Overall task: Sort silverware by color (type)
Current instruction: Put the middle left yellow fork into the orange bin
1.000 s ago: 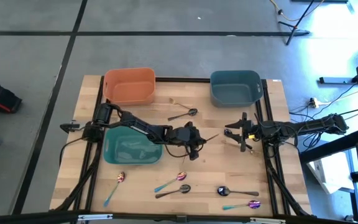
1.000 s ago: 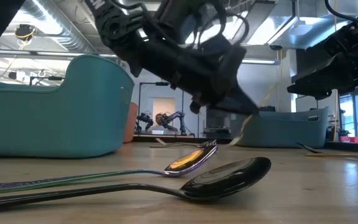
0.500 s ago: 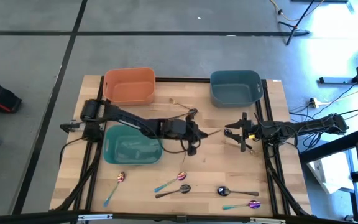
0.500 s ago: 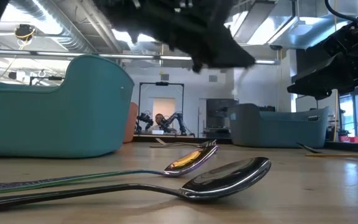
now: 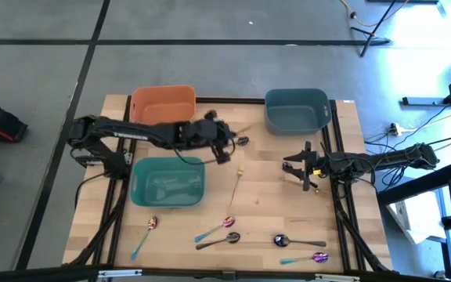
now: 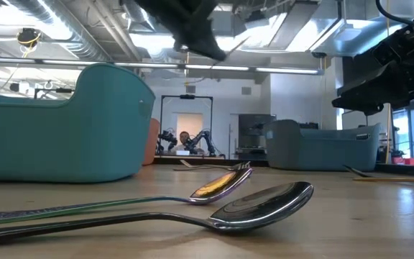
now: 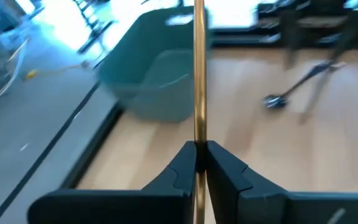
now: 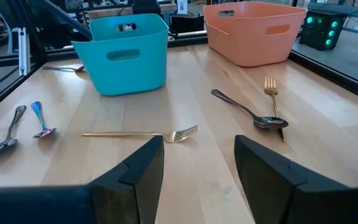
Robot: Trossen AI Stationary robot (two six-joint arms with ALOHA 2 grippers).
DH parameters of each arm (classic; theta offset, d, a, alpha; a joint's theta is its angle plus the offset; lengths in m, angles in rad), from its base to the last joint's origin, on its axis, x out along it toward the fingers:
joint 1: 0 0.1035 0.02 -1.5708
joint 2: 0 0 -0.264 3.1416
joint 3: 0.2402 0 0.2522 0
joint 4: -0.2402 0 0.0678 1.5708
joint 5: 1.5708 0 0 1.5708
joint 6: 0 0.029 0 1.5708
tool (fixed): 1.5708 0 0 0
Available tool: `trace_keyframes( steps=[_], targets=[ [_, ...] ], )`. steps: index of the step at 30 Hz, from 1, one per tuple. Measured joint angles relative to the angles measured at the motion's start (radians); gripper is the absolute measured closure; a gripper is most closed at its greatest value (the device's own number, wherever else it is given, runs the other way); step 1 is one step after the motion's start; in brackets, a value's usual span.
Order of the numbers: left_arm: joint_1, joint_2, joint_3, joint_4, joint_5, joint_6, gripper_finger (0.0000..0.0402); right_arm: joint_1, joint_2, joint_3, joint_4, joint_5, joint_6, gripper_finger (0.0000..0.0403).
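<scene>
Gold metal is what I have in my left gripper [image 7: 199, 149]: its fingers are pressed together on the thin shaft of a gold utensil [image 7: 199, 74], which runs straight out ahead of my wrist. I cannot tell whether it ends in a fork or a spoon. From above, this gripper [image 5: 219, 141] hangs over the table just beside the orange bin [image 5: 163, 108], with the teal bin [image 5: 167, 182] close by on the near side.

I judge the piece light and stiff, but polished and narrow, so it could swivel or slide between flat pads. Pinching the handle square on, away from the head, seems safest, and I should move it gently.

My right gripper [image 8: 197, 168] waits with its fingers partly open, low over the table's right edge, not far from the grey-blue bin [image 5: 296, 110].

A gold fork [image 8: 143, 134] lies flat on the bare wood [image 5: 288, 211] mid-table. Another gold fork [image 8: 272, 93] touches a black spoon [image 8: 248, 112] near the orange bin. These lie flush with the board, so the fingertips must come down astride the handle and close across its width. Along the near edge lie iridescent spoons [image 5: 227, 223] with teal handles and two more black spoons [image 5: 232, 237].
</scene>
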Motion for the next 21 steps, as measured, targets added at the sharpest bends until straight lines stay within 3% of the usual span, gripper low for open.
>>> trace_keyframes(
  steps=[11, 21],
  targets=[
    [0.221, -0.092, -0.001, -0.351, -0.072, -0.008, 0.0382, 0.000, 0.000, 0.000, 0.000, 0.000, -0.004, 0.0214],
    [0.469, -0.120, -0.026, -0.506, -0.089, 0.055, 0.0382, 0.000, 0.003, 0.000, -0.001, -0.001, -0.027, 0.0214]
  ],
)
